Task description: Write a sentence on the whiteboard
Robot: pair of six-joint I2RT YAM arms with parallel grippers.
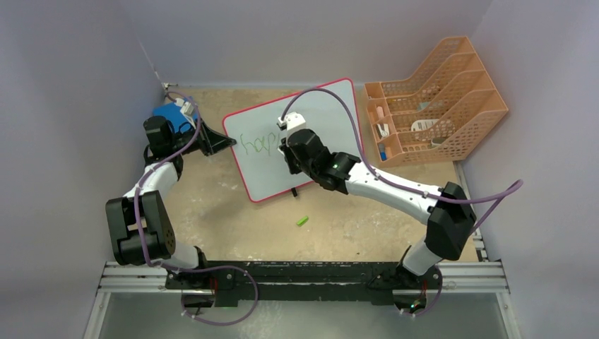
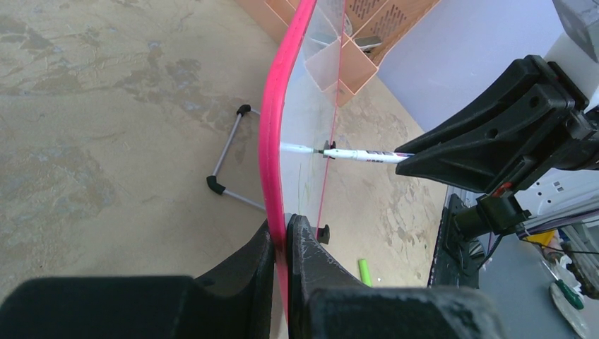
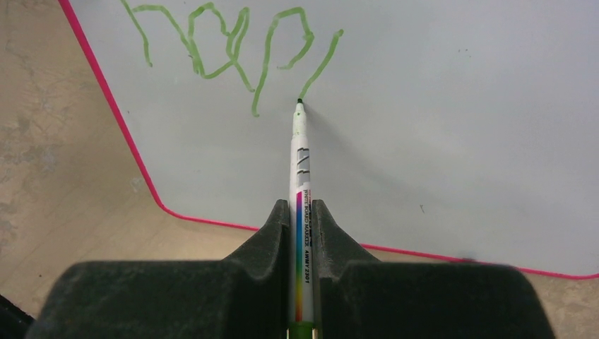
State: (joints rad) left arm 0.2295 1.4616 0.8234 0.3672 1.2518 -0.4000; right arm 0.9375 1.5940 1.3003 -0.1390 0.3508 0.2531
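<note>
Green-inked marker [image 3: 301,162] in right hand [image 3: 302,215] touches whiteboard [image 3: 452,120].

Robot arms work at a whiteboard [image 1: 325,116]
Right gripper [image 1: 287,150] sits over green letters [image 1: 258,145] on the red-rimmed board; left gripper [image 1: 223,143] meets its left corner. A green cap [image 1: 303,221] lies nearby.

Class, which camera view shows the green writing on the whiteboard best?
The right wrist view: the green writing is close and sharp. Top view shows it small, partly behind the right arm. Left wrist sees the whiteboard edge-on.
</note>
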